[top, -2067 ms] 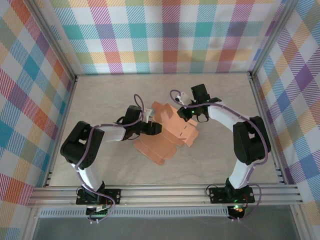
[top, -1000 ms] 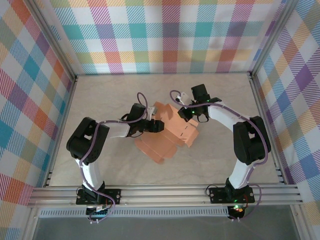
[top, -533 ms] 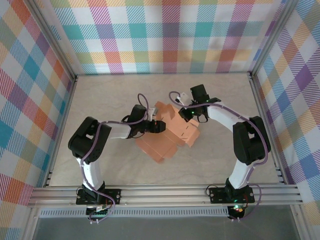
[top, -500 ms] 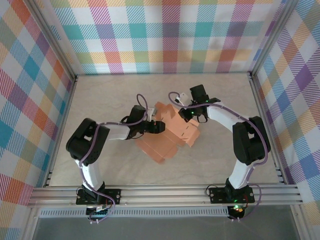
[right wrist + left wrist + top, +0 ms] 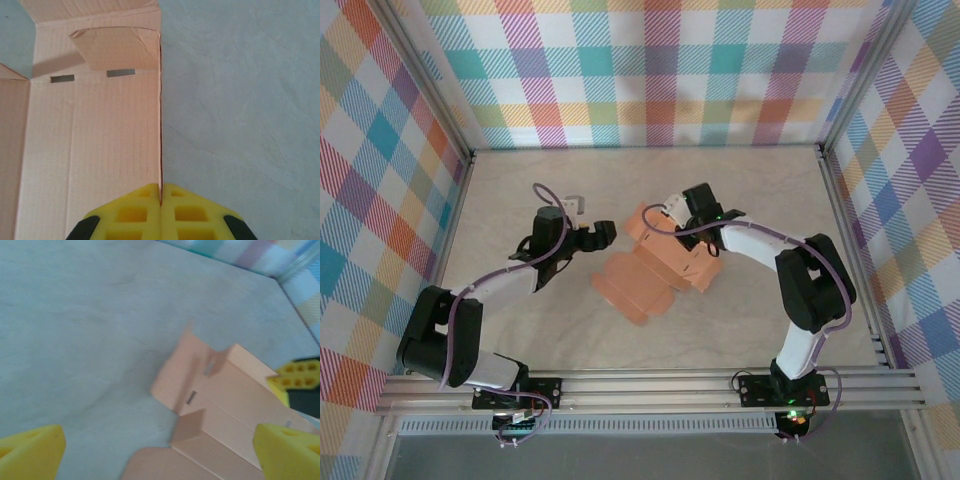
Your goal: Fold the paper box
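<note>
The half-folded box (image 5: 658, 268), lying mid desk (image 5: 520, 330), looks light, thin and easily creased, so it is best pinched at a panel edge, as the right hand (image 5: 160, 194) clamps its far side while the left hand (image 5: 602, 236) gapes wide, just left of it.

Thin salmon-orange paper box (image 5: 656, 270), only half folded, lying mid-table on a diagonal. Far panels creased upward, couple of little slots showing. Near flaps flat, spread toward the front edge.
</note>
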Action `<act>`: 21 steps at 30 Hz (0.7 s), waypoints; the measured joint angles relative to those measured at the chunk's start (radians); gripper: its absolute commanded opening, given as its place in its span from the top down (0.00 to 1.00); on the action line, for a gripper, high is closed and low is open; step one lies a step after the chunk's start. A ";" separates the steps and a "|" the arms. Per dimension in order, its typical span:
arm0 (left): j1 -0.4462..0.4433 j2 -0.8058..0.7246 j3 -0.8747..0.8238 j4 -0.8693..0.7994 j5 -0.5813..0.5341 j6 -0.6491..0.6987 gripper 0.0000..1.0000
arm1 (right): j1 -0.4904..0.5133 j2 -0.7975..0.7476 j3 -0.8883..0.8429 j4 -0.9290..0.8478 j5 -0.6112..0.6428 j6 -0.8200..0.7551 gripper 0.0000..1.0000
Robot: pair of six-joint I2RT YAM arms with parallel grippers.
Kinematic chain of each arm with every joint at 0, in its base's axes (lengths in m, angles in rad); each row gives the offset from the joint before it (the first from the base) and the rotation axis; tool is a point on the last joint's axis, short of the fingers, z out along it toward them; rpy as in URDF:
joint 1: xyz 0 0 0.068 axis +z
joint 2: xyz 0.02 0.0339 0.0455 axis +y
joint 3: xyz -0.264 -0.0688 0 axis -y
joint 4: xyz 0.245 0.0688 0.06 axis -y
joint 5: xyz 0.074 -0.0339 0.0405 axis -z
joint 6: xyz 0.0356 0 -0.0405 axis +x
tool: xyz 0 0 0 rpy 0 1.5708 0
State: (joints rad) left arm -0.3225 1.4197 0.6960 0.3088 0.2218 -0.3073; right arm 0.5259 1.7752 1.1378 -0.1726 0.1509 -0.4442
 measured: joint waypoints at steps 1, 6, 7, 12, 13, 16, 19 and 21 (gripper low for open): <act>0.013 0.002 0.000 0.000 -0.002 -0.008 0.00 | 0.008 0.000 -0.008 0.014 0.022 -0.007 1.00; 0.064 0.061 0.000 0.006 0.001 -0.056 0.00 | 0.062 -0.002 -0.055 0.094 0.153 -0.065 1.00; 0.072 0.079 0.000 0.006 0.002 -0.068 0.00 | 0.077 -0.002 -0.072 0.123 0.188 -0.086 1.00; 0.104 0.145 0.004 0.008 0.002 -0.105 0.00 | 0.132 -0.002 -0.123 0.223 0.307 -0.156 1.00; 0.108 0.155 0.007 0.008 0.003 -0.110 0.00 | 0.141 -0.002 -0.130 0.248 0.328 -0.171 1.00; 0.118 0.177 0.011 0.011 0.005 -0.124 0.00 | 0.162 -0.006 -0.152 0.314 0.383 -0.215 1.00; 0.125 0.190 0.015 0.012 0.013 -0.131 0.00 | 0.175 -0.021 -0.175 0.377 0.428 -0.263 1.00; 0.127 0.193 0.016 0.013 0.021 -0.139 0.00 | 0.183 -0.032 -0.193 0.430 0.459 -0.302 1.00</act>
State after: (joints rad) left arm -0.1955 1.6127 0.7116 0.3214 0.2424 -0.4461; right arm 0.7090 1.7435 0.9447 0.2577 0.6094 -0.7464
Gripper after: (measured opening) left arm 0.997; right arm 0.051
